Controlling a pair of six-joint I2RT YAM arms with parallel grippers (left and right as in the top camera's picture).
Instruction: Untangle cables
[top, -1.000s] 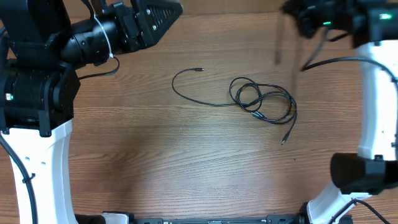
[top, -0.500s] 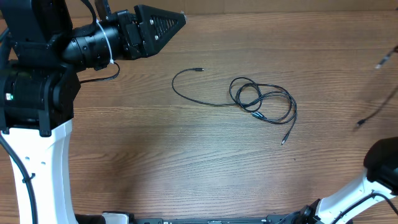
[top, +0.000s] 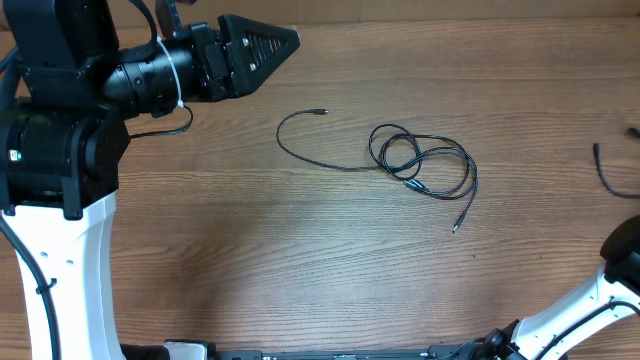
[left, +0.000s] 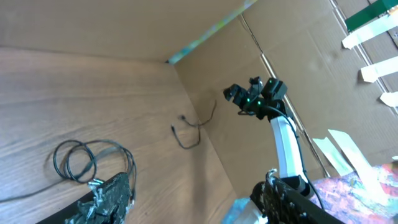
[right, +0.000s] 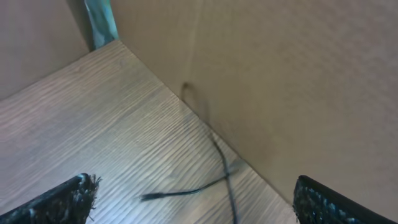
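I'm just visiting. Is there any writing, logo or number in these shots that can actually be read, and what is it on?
None can be read.
The cables, table and left arm show no print.
The white tape strips on the cardboard wall look blank.
The colourful patch in the left wrist view is too blurred to tell.

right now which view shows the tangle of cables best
Overhead: the whole tangle lies in plain sight, loops and both loose ends. The left wrist catches only its loops, low in frame. The right wrist shows a separate cord, no tangle.
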